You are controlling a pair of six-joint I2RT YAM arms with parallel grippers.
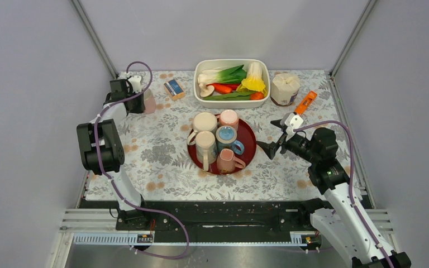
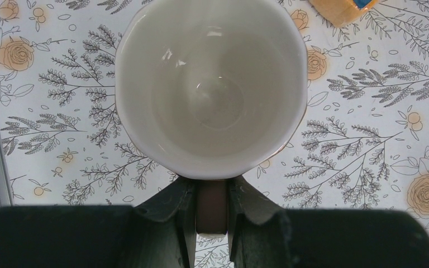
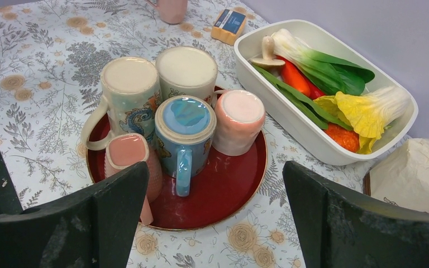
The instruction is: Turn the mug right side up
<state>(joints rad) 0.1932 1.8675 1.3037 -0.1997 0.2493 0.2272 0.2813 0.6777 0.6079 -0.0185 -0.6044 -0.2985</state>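
Note:
My left gripper (image 1: 138, 104) is at the back left of the table, shut on the handle (image 2: 211, 207) of a pink mug (image 1: 149, 103). The left wrist view looks straight down into this mug (image 2: 211, 84), mouth up, its white inside empty, above the flowered cloth. Several other mugs stand bottom-up on a round red tray (image 1: 250, 140) in the middle: a blue one (image 3: 185, 127), two pink ones (image 3: 239, 120) and cream ones (image 3: 186, 69). Right of the tray, my right gripper (image 1: 273, 140) is open with nothing between its fingers (image 3: 117, 195).
A white bin (image 1: 232, 61) of toy vegetables stands behind the tray. A paper-wrapped cup (image 1: 285, 88) and an orange tool (image 1: 305, 102) lie at the back right. A small yellow and blue box (image 1: 174, 89) sits near the held mug. Frame posts rise at both back corners.

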